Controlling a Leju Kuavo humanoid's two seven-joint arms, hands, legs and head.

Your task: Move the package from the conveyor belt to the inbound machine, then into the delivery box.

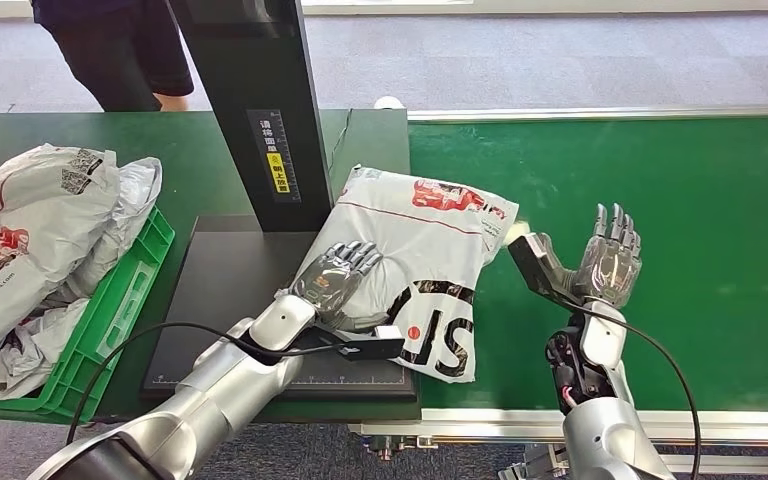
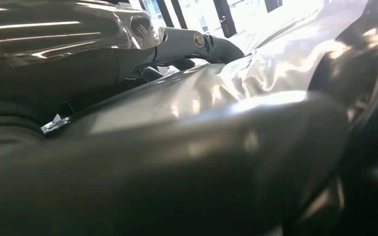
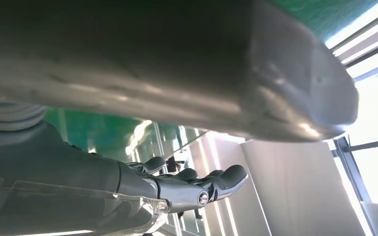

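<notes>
Left hand [image 1: 338,278] resting flat on the white package [image 1: 422,262], grasp not discernible; package straddling scanner platform [image 1: 228,290] and green belt [image 1: 660,210] — right hand [image 1: 600,262] released, fingers spread, just beside it

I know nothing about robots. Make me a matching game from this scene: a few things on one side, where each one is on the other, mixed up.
Things:
1. left hand
2. right hand
3. package
4. heap of grey bags

Places:
A. in the green crate
B. resting on the package
C. partly on the black platform, partly on the green belt
D. raised over the belt, fingers spread, holding nothing

Pairs: 1-B, 2-D, 3-C, 4-A
</notes>
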